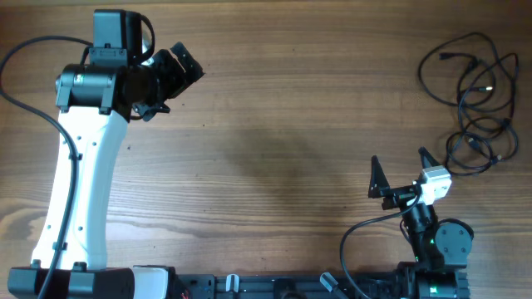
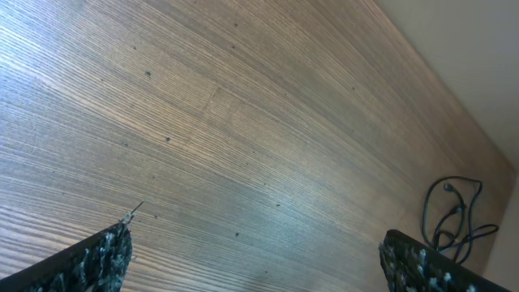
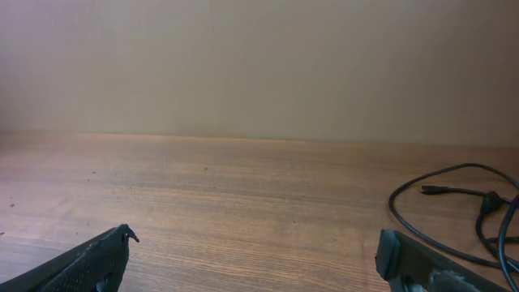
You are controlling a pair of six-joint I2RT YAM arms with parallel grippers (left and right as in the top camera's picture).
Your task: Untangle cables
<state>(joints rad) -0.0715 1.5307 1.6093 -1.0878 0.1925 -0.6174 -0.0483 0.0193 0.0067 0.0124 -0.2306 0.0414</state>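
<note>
Thin black cables (image 1: 470, 124) with small plug ends lie tangled at the far right corner of the brown wooden worktop (image 1: 274, 124), with the left gripper (image 1: 181, 83) near its far left corner and the right gripper (image 1: 398, 158) near the cables, both spread wide and empty.

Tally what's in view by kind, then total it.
Cable tangle: 1 (separate cords cannot be counted)
Grippers: 2, left gripper and right gripper, both open
Table: 1
Total: 4
</note>
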